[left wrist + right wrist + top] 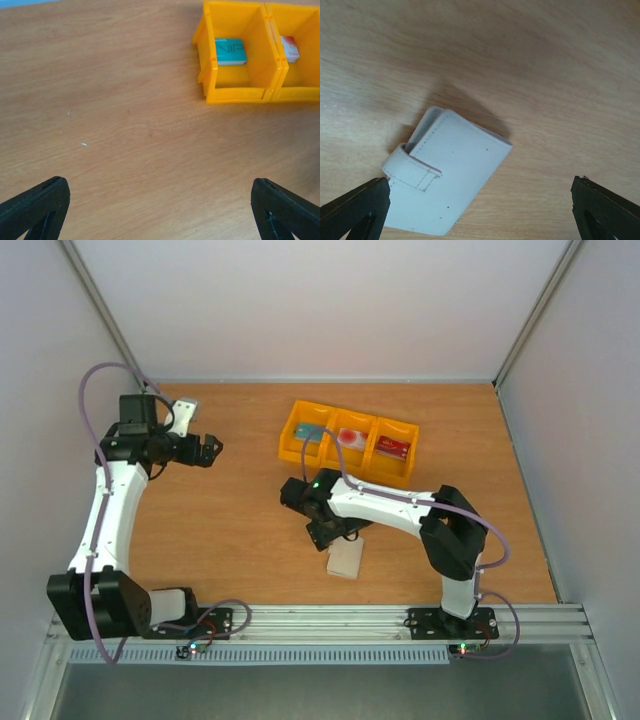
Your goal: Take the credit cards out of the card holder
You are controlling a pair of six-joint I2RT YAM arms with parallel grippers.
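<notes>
The cream card holder (345, 560) lies folded shut on the wooden table near the front. In the right wrist view the card holder (445, 175) has its strap tab (412, 170) across the edge. My right gripper (335, 533) hovers just behind it, open; from the wrist, the right gripper (480, 210) has the holder by its left finger, not touching. Small boxes lie in the yellow tray: teal (310, 433), pinkish red-and-white (351, 438), dark red (394, 448). My left gripper (210, 450) is open at the far left, holding nothing, and the left gripper (160, 210) faces the tray.
The yellow three-compartment tray (348, 462) stands at the back centre; the tray (235, 92) sits at the upper right of the left wrist view with the teal box (230, 51) inside. White walls close in the table on three sides. A metal rail runs along the front edge.
</notes>
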